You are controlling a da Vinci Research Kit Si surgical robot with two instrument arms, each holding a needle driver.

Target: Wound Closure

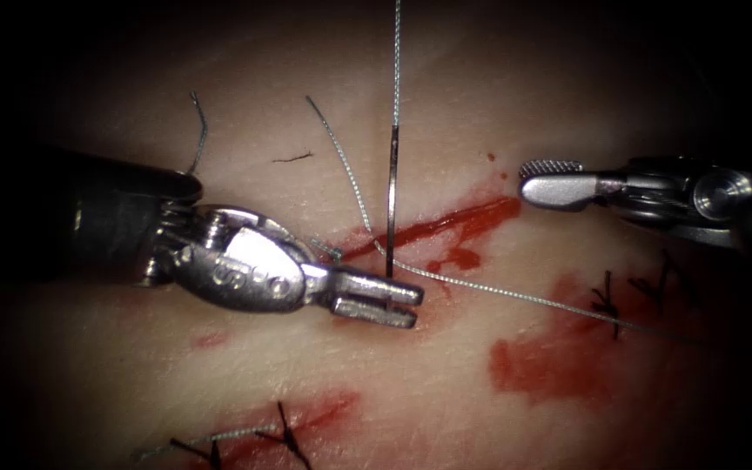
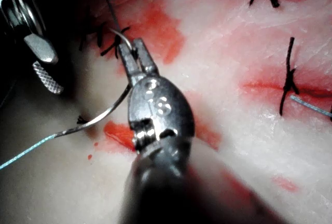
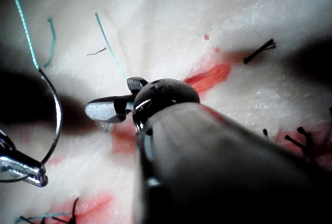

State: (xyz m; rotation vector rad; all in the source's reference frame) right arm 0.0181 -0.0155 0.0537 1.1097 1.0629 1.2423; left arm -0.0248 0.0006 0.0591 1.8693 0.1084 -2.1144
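My left tool comes in from the left with its jaws shut on the curved needle close to its pointed end. The needle stands upright over the left end of the cut, out of the tissue. Its tail carries the thread, which runs straight up. The left wrist view shows the left tool holding the needle. A second run of thread crosses the cut toward the right-hand stitches. My right tool hovers right of the cut, jaws open and empty, as the right tool also appears in the right wrist view.
Black knotted stitches sit to the right of the cut and others near the bottom. Red fluid stains the tissue below the cut. A cut end of thread lies above the left tool's shaft.
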